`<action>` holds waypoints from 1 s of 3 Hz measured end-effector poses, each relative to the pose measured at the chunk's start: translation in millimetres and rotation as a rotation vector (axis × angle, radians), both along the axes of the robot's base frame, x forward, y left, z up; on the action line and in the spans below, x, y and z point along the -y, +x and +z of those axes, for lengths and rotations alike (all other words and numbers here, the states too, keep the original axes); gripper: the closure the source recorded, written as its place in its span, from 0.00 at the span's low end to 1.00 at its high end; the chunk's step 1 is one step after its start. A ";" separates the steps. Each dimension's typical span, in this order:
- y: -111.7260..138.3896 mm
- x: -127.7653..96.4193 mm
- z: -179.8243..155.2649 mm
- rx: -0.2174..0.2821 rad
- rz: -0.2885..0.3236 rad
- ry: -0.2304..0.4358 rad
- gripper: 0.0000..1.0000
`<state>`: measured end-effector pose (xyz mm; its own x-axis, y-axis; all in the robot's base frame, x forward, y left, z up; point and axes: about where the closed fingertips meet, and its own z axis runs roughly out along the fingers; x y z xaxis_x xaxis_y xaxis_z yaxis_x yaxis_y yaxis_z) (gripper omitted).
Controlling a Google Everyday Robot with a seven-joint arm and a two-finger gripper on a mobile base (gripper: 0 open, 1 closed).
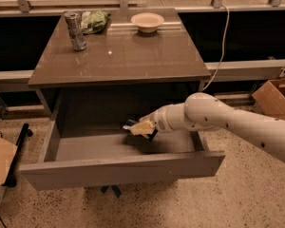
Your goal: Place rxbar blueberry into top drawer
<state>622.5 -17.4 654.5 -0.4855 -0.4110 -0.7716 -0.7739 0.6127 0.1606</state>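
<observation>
The top drawer (pixel 123 168) is pulled wide open under the table, and its grey inside shows. My gripper (pixel 137 127) reaches in from the right over the drawer's middle, just above its floor. Its pale fingers are opening around a small dark bar, the rxbar blueberry (pixel 129 124). Only a dark end of the bar sticks out to the left; the rest is hidden by the fingers. My white arm (pixel 213 118) crosses the drawer's right side.
On the brown table top (pixel 118 56) stand a silver can (pixel 75 30), a green bag (pixel 95 20) and a pale bowl (pixel 147 21) at the back. A cardboard box (pixel 277 95) sits on the floor at the right. A white cable (pixel 223 42) hangs behind the table.
</observation>
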 end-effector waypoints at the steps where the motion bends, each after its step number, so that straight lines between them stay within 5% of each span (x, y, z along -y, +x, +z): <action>1: -0.6 -2.6 -1.1 -0.002 0.004 0.001 0.28; 2: -1.1 -4.9 -2.0 -0.004 0.008 0.002 0.00; 3: -1.2 -5.1 -2.1 -0.004 0.009 0.002 0.00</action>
